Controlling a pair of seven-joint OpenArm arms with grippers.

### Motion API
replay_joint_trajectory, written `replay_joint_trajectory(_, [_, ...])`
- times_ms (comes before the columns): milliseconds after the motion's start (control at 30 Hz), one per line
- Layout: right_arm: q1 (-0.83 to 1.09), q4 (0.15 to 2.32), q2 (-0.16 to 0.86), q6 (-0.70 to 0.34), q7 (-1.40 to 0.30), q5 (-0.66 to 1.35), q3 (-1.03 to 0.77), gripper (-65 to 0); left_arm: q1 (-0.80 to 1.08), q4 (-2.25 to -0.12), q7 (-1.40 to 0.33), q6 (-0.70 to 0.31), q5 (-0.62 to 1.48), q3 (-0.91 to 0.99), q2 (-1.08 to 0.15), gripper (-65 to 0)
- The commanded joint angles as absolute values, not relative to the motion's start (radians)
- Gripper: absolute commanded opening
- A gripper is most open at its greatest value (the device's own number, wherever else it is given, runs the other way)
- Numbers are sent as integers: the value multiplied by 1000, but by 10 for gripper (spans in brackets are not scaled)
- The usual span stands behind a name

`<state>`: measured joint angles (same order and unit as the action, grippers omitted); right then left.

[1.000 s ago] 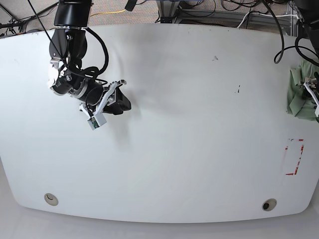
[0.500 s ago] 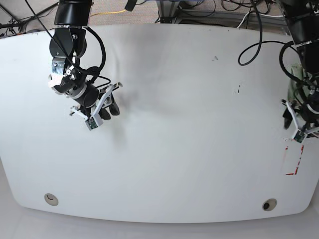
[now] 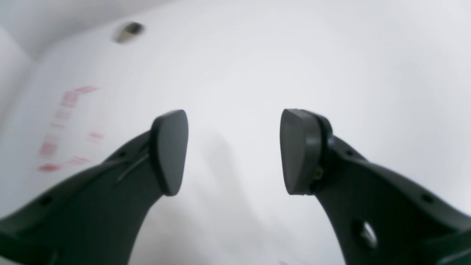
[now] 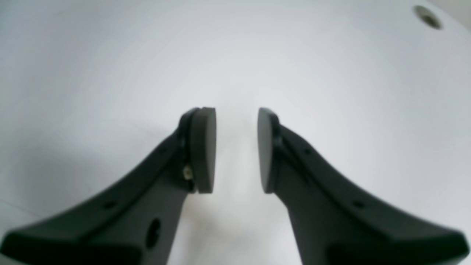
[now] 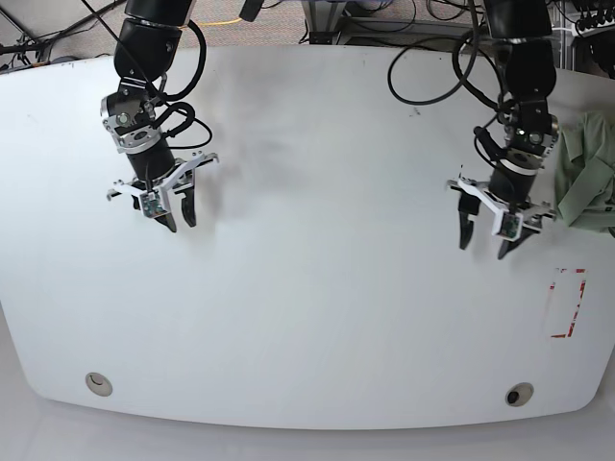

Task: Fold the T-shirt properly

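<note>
Two claws hover empty over the bare desk (image 5: 317, 317): left claw (image 5: 487, 238) wide, right claw (image 5: 180, 212) narrow, neither reaching the T-shirt (image 5: 594, 173) bunched at three o'clock.

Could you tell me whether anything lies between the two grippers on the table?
Nothing: in the base view only bare white table separates the left gripper from the right gripper.

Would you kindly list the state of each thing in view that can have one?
T-shirt: bunched at the table's edge, unfolded, not held.
Left gripper: jaws wide open, empty, above the table.
Right gripper: jaws narrowly apart, empty, above the table.
</note>
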<state>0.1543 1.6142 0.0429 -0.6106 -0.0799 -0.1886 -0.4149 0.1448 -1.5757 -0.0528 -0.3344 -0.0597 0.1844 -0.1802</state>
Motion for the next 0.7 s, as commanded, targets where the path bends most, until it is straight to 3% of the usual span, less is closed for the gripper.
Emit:
replay_joint_trajectory(0, [191,1632,21,-616,-7,-189,-449,-466,214,-1635,35,-289,-48,171,-183,-279])
replay_joint_trajectory(200, [360,1682,13,-616,4,-168,-476,-468,461,-1788,45,-265,-47,165,-91,-279])
replay_joint_trajectory(367, [573,1784,18,-616,4,-21,-476,-468,717,-1946,50,-265,-47,185,-16,-282])
replay_joint_trajectory(667, [888,1845,18,-625,4,68,-470,-469,1089,-1985,114,-265,-42,182,19,-283])
